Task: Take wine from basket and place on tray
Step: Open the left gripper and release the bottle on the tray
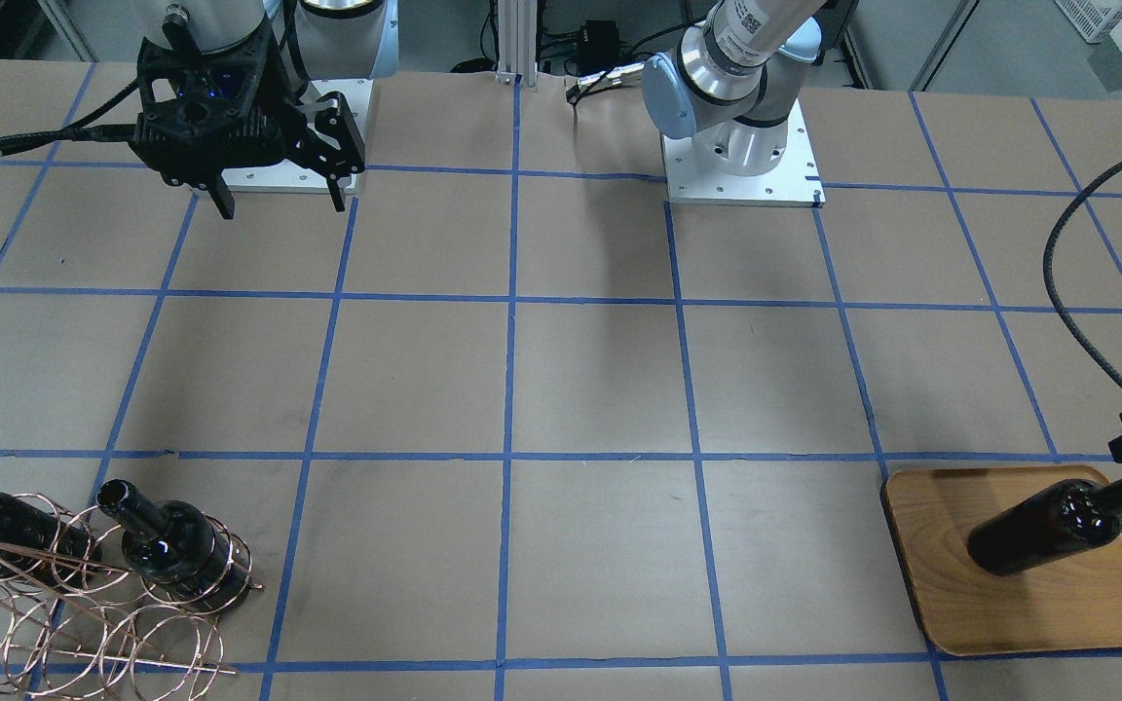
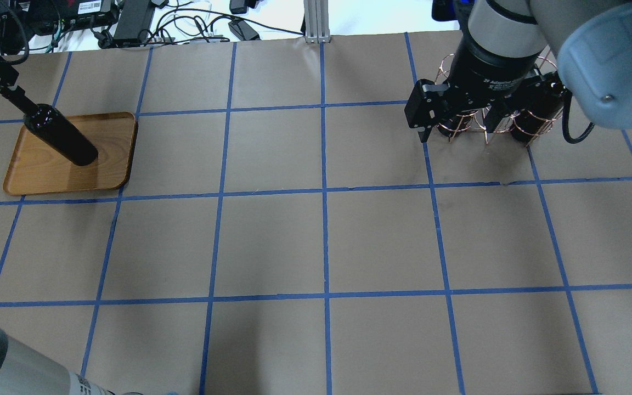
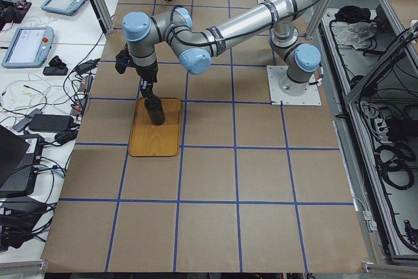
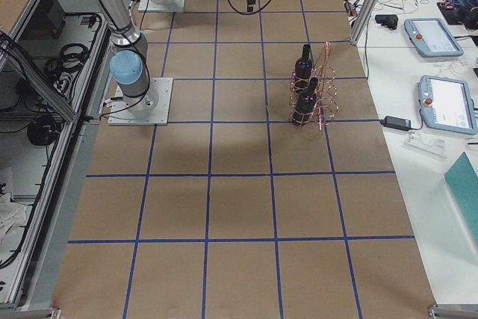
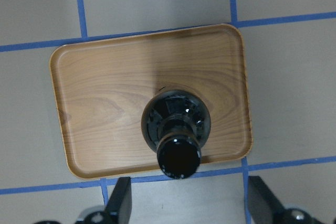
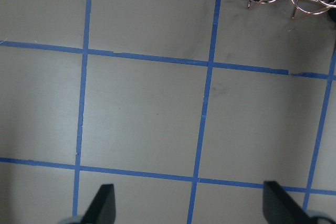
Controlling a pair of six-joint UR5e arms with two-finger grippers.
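On the tray (image 1: 1009,615) the wine (image 1: 1043,534) stands upright, its base on the wood inside the low rim. We judge it is set that way so that it rests on its own with nothing holding it. It is glossy, near-black glass with no label. Rounded shoulders narrow to a slim neck, and the wrist view looks straight down into the open dark mouth, with small highlights on the shoulders.

Directly above the tray, over the bottle's neck, hangs the left gripper (image 5: 190,203). Its fingers are spread wide to either side, and neither touches the glass as far as we can tell. We read that as a bottle let go, with the arm placed to lift straight up without knocking the neck.

Well apart from the tray, across the table, the right gripper (image 1: 283,206) hovers over bare paper with its fingers parted and nothing between them. It seems parked clear of the working arm.

Farthest from the tray, at the table's opposite end, the basket (image 1: 55,574) holds two more bottles (image 1: 176,550) in its copper loops, so by our judgement the task can go on from there.
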